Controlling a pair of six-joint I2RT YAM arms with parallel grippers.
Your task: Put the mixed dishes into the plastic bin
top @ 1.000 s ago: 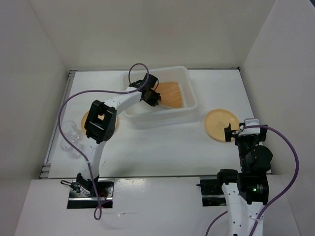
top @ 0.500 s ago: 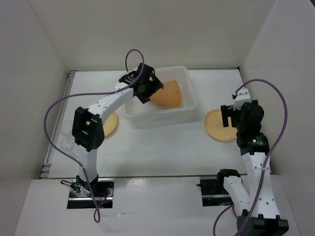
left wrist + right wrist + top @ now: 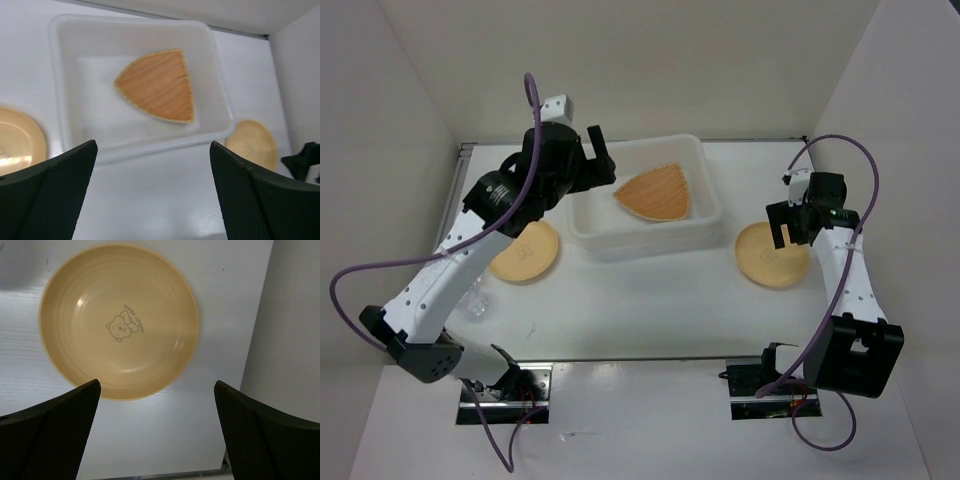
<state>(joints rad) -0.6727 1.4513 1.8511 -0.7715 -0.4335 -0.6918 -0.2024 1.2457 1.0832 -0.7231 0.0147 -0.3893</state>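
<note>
Top external view: plastic bin point(image 3: 620, 238) sits at mid-table point(image 3: 650, 300) toward the back wall. The woven orange plate point(image 3: 655, 193) lies flat inside it, on the right part of the floor. Left gripper point(image 3: 599, 160) hangs high over the bin's left rim, fingers apart, holding nothing. One round plate point(image 3: 525, 251) lies on the table left of the bin, near its front left corner, partly under the left arm. The other round plate point(image 3: 772, 256) lies right of the bin, apart from it. Right gripper point(image 3: 788, 226) hovers over this plate's back edge, fingers apart. A clear cup point(image 3: 477, 302) shows faintly at the far left, close against the left arm; how many cups stand there cannot be told. Left wrist view: looks at a slant into the plastic bin point(image 3: 135, 22). The woven orange plate point(image 3: 157, 85) rests near the middle, its point toward the left. Both dark fingers point(image 3: 55, 195) frame the bottom corners, spread wide, nothing between them. The left round plate point(image 3: 17, 142) peeks in at the left edge, the right one point(image 3: 252, 145) beyond the bin's lower right corner. Right wrist view: the round plate point(image 3: 120, 320) fills the upper frame, a small bear print at its centre. The right gripper's fingers point(image 3: 50, 435) stand wide apart below it, clear of the plate, empty.
</note>
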